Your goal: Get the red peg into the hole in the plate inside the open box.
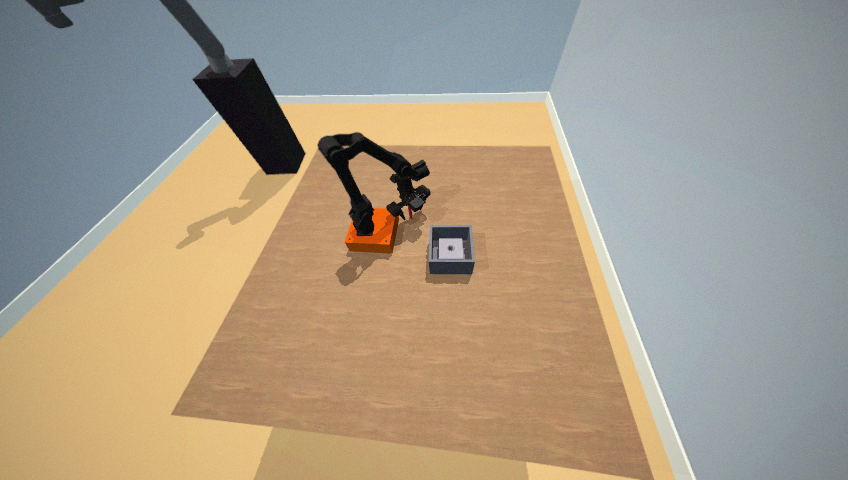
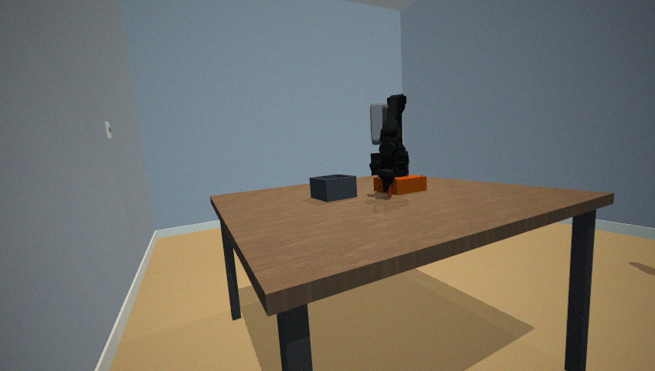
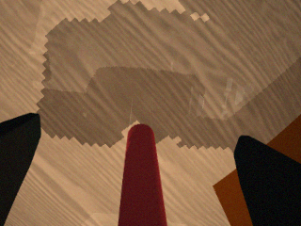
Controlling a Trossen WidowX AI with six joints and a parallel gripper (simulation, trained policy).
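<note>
Red peg (image 1: 410, 212) (image 2: 389, 192) (image 3: 142, 181) outside box (image 1: 451, 267) (image 2: 333, 188), between fingers of released end effector (image 1: 407, 212) (image 2: 388, 189) (image 3: 137, 126); plate (image 1: 443, 253) inside box

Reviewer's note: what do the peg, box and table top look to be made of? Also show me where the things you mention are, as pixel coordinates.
Peg (image 2: 389, 192) (image 3: 142, 181): probably painted plastic, smooth, uniformly red. Box (image 1: 451, 267) (image 2: 327, 189): perhaps matte plastic or painted metal; flat blue-grey walls. Table top (image 1: 404, 333) (image 2: 368, 229): seemingly satin wood, brown with visible grain.
</note>
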